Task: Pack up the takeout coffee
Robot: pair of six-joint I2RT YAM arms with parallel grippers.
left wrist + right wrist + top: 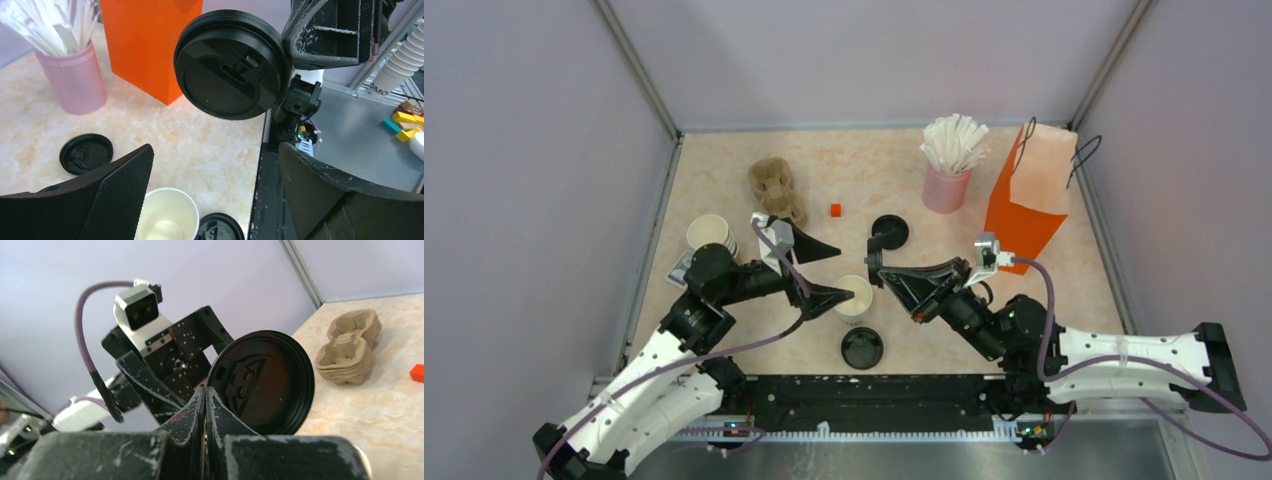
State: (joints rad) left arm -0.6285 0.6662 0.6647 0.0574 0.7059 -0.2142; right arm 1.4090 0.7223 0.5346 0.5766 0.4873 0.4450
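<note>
Subject: the small cream paper cup (855, 296) stands upright and lidless at mid-surface, with no liquid visible inside. Its round black plastic lid (231, 65) is off the surface, held on edge well above the cup. It is pinched at the rim by my right jaws (205, 397), which are fully closed on it. My left jaws (215, 150) are spread wide and hold nothing. The cup sits well below their near finger; they do not touch. One spare black lid (889, 232) lies flat beyond the cup, another spare lid (862, 347) nearer than it. The tall orange paper bag (1021, 215) stands far right.

Risks noted:
- The rim pinch is thin, so the lid may twist or slip under pressing.
- A tilted lid would seat on one side only.
- The unbraced light cup could slide or tip.
</note>
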